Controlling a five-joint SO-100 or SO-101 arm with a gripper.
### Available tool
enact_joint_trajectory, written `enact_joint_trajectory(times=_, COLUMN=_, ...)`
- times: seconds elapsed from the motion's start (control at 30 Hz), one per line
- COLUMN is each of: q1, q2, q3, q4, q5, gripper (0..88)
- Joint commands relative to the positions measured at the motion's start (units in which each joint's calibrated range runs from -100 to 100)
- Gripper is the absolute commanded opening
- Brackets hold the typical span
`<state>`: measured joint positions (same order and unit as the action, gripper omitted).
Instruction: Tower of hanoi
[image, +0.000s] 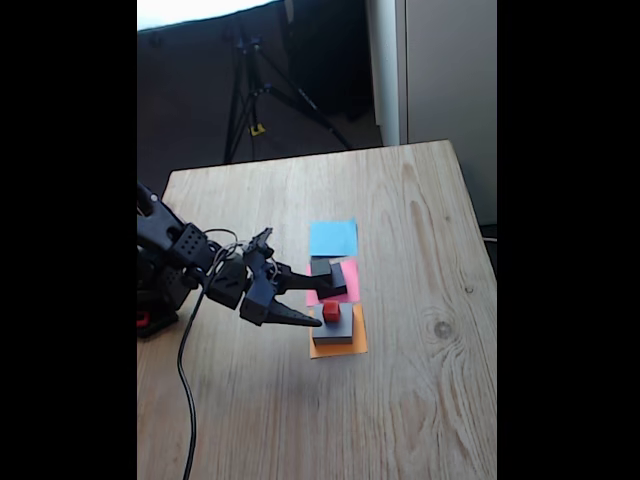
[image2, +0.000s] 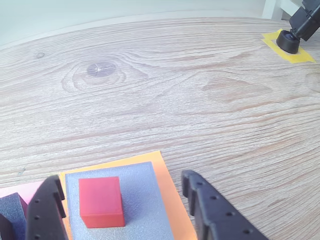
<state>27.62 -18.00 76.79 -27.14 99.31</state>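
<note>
A tiny red cube (image: 331, 312) (image2: 101, 201) sits on a wide flat grey block (image: 340, 328) (image2: 140, 200), which lies on an orange paper square (image: 338, 349) (image2: 172, 190). A dark block (image: 336, 273) (image2: 12, 209) rests on the pink paper (image: 350, 280) (image2: 22, 190) beside it. My gripper (image: 330, 308) (image2: 120, 177) is open. Its two black fingers (image2: 210, 210) stand on either side of the red cube without touching it.
A blue paper square (image: 333, 238) lies bare beyond the pink one. The arm's base and cable (image: 185, 360) sit at the wooden table's left edge in the fixed view. A black stand foot on yellow tape (image2: 289, 41) is at the far right of the wrist view.
</note>
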Motion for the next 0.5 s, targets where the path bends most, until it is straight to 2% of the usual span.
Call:
enact_joint_trajectory(times=0.0, q1=-1.1, q2=2.2, q3=-0.4, q4=-5.4, q5=0.7, gripper=28.4)
enact_joint_trajectory(times=0.47, q1=-2.3, q2=13.2, q3=-1.1, q4=-17.7, q5=0.7, gripper=27.7)
